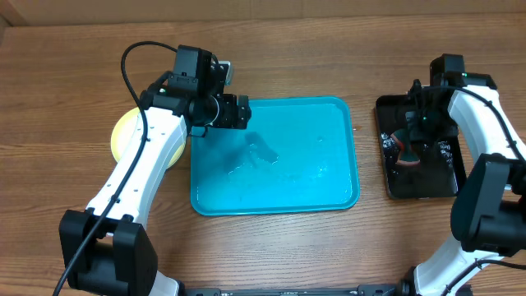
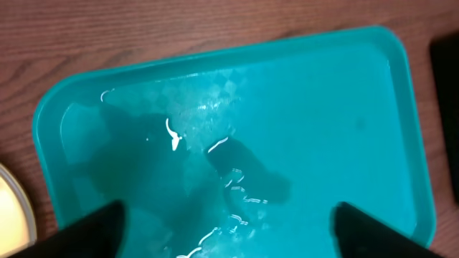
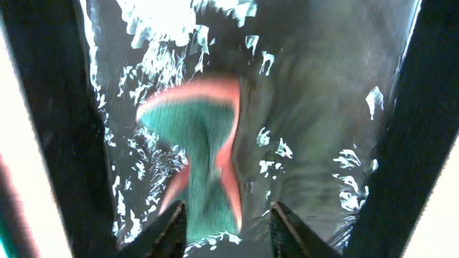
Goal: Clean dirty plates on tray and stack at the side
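The teal tray (image 1: 345, 177) lies in the middle of the table, wet, with no plate on it; it fills the left wrist view (image 2: 323, 93). A yellow-green plate (image 1: 123, 130) lies left of the tray, mostly hidden under my left arm; its rim shows in the left wrist view (image 2: 10, 208). No light blue plate is in view. My left gripper (image 1: 238, 113) (image 2: 229, 211) is wide open and empty above the tray's far left corner. My right gripper (image 1: 417, 130) (image 3: 231, 218) is open over a green and orange sponge (image 3: 193, 136).
A glossy black tray (image 1: 436, 185), wet, lies right of the teal tray, with the sponge (image 1: 407, 148) on it. The black tray's corner shows at the right edge of the left wrist view (image 2: 448, 64). The table is brown wood.
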Available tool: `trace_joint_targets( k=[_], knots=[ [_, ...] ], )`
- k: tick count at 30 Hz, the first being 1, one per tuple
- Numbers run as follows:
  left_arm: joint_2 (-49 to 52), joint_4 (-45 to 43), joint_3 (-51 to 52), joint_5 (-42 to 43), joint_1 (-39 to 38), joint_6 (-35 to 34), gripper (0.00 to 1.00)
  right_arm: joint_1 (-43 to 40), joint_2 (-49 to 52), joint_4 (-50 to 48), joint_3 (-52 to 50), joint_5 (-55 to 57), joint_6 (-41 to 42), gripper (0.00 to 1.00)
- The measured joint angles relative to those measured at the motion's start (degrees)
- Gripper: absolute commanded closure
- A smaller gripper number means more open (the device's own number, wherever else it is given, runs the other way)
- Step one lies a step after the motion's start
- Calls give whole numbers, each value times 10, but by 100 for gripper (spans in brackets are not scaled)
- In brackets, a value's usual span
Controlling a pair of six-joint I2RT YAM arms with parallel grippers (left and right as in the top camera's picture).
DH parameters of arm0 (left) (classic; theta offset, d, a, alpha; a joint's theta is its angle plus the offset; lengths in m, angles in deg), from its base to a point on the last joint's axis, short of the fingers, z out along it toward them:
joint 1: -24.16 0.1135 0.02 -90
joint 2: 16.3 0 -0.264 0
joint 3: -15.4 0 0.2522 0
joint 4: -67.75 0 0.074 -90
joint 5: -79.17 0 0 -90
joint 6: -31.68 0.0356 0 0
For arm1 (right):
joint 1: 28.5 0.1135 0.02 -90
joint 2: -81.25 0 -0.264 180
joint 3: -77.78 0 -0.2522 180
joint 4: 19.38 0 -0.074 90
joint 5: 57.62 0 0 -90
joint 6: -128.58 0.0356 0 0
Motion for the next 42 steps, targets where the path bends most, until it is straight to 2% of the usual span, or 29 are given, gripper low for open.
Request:
trace_joint_targets(
  k=[2,3,6,7,10,17,23,34,38,42],
  knots=[
    [0,21,-12,0,0,14,0,0,0,35,24,-2,3,49],
    [0,31,-24,-1,0,17,0,1,0,51,45,-4,4,42],
    [0,65,-73,-8,0,26,0,6,-5,105,128,-14,12,6],
    [0,74,-92,-12,0,27,0,13,-17,127,176,-20,12,0],
    [-2,76,-138,-23,0,28,0,30,-63,165,258,-30,29,0],
    [-2,78,-140,-27,0,28,0,47,-218,187,390,-50,129,0],
    [-2,77,-140,-27,0,28,0,47,-308,195,397,-62,169,0],
    [-2,77,-140,-29,0,28,0,47,-311,211,395,-73,183,0],
    [-2,77,-140,-30,0,28,0,58,-325,122,351,-84,184,0],
    [-2,78,-140,-31,0,28,0,87,-378,-28,227,-90,182,0]
  ],
)
